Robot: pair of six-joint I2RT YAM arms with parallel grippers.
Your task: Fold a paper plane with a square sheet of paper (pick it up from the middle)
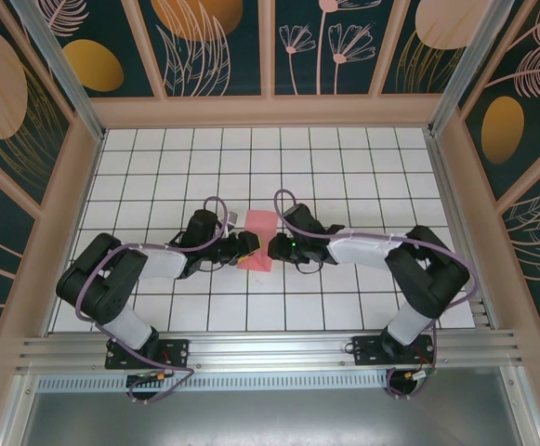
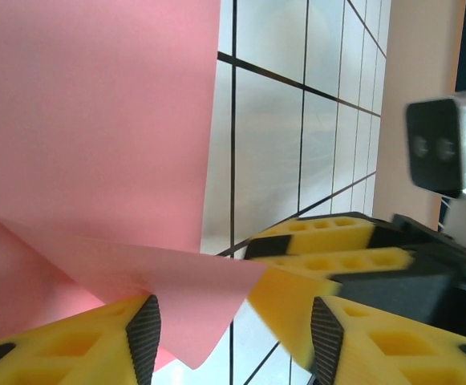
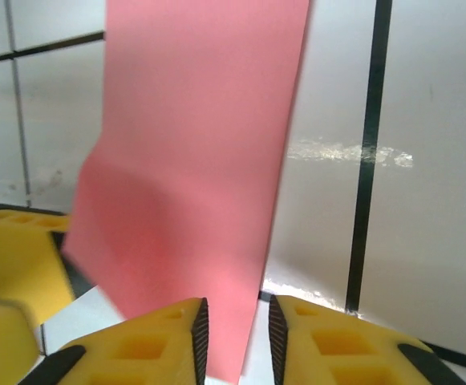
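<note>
Mid-fold entry. The square sheet of paper lay at the centre of the gridded table, between the two arms. From the top camera it no longer looked square. It showed as a narrow strip running away from the bases, a little wider at its near end. There was no dart shape and no centre ridge, so I judged the task to be at an early or middle fold.

The left gripper sat at the strip's near left edge and the right gripper at its near right edge, the two close together across the paper.

- Left wrist camera: the jaws stood well apart. A lifted, pointed flap lay across one pad and the other pad was clear of the paper. I logged this as holding nothing.
- Right wrist camera: the jaws were only narrowly parted, with the sheet's long edge running down into the gap. Bare table showed beside the edge, so I logged it as unclamped.

My judgement on the next move:
- The raised flap wants pressing flat along its crease.
- One arm should pin the strip while the other pinches the next corner.
- Thin paper slides easily on this smooth tile, so the approach should be low and slow
</note>
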